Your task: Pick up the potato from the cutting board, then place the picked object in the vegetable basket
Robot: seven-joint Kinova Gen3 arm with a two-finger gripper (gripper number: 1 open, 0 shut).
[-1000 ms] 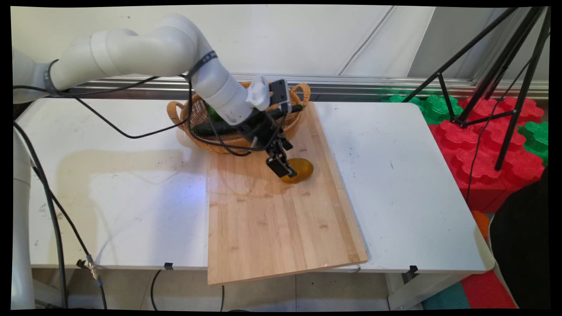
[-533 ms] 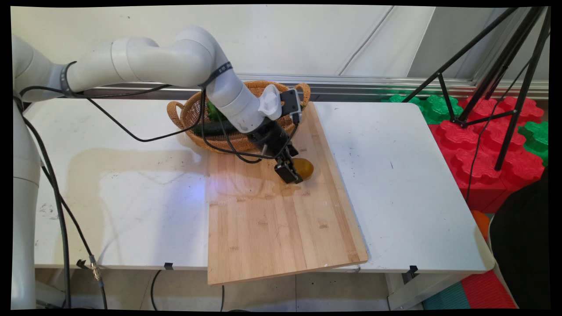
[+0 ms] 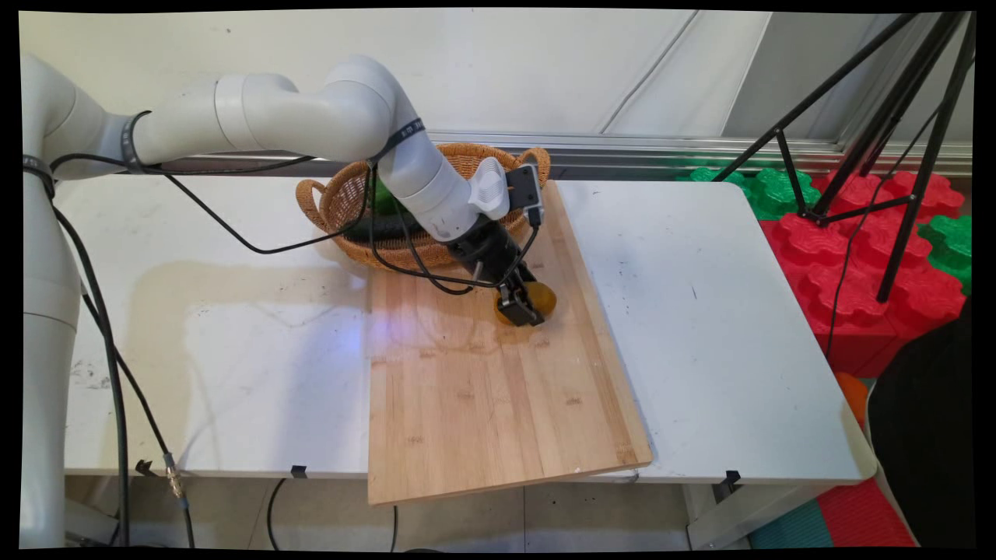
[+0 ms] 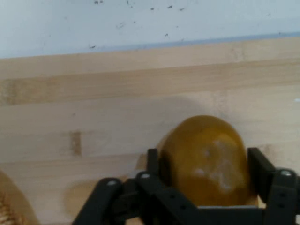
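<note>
Gripper [image 3: 523, 306] moved right and slightly farther across wooden cutting board [image 3: 482, 389], from left near edge of yellow-brown mango [image 3: 542, 296] to over it. Fingers [image 4: 259, 165] now straddle mango on both sides, where earlier they stood beside it. Arm's elbow swung right and lower. Mango barely shifted.

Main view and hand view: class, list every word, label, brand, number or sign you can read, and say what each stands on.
Nothing here can be read.
Black band round the arm: pale marks, too small to read.
Yellow-brown oval item, wooden cutting board, wicker basket, white table: no lettering shows on any of them.
</note>
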